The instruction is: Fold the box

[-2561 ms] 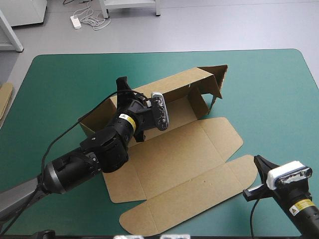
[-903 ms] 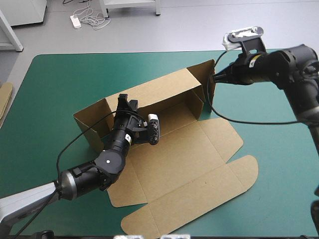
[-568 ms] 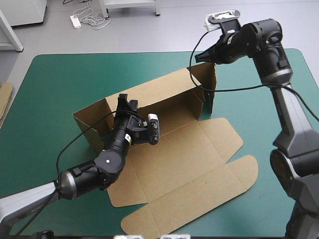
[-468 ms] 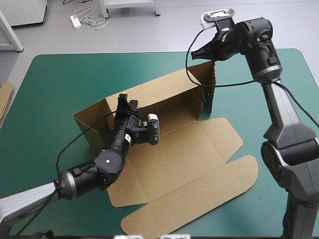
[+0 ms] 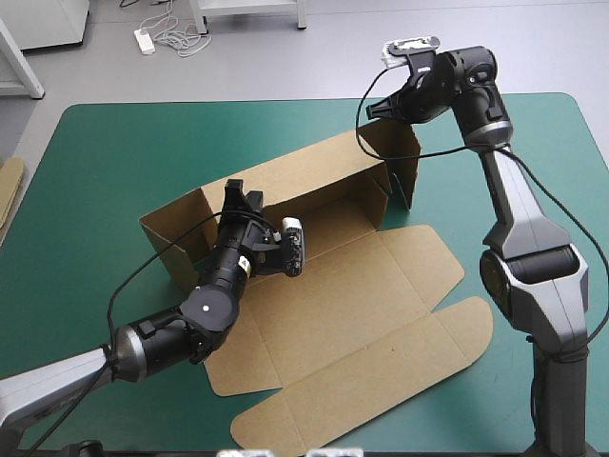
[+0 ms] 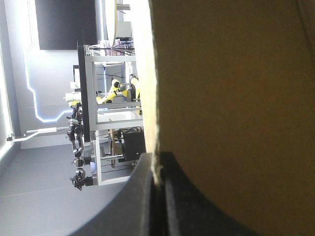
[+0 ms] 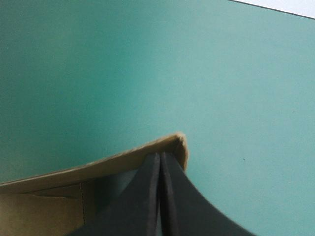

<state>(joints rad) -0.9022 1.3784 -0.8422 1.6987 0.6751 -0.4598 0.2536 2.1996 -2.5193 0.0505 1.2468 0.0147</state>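
Observation:
The brown box (image 5: pixel 381 286) lies mid-table with its long back wall (image 5: pixel 314 167) and left end wall (image 5: pixel 171 243) raised and its lid panels flat toward the near edge. My left gripper (image 5: pixel 236 193) is shut on the back wall's top edge near its left end. In the left wrist view the board (image 6: pixel 236 98) runs between the black fingers of the left gripper (image 6: pixel 158 167). My right gripper (image 5: pixel 371 112) is at the far right top corner of the back wall, beside the right end flap (image 5: pixel 407 162). In the right wrist view the right gripper (image 7: pixel 160 156) is shut, tips just under the box corner (image 7: pixel 179 142).
The teal-green cover (image 5: pixel 114 162) lies bare around the box on all sides. An edge of more brown board (image 5: pixel 9 186) shows at the table's left edge. The right arm reaches in high over the far right part of the table.
The right arm swung in from the right to the box's far right corner, and the right end flap turned slightly outward. The left gripper has kept its hold on the back wall.

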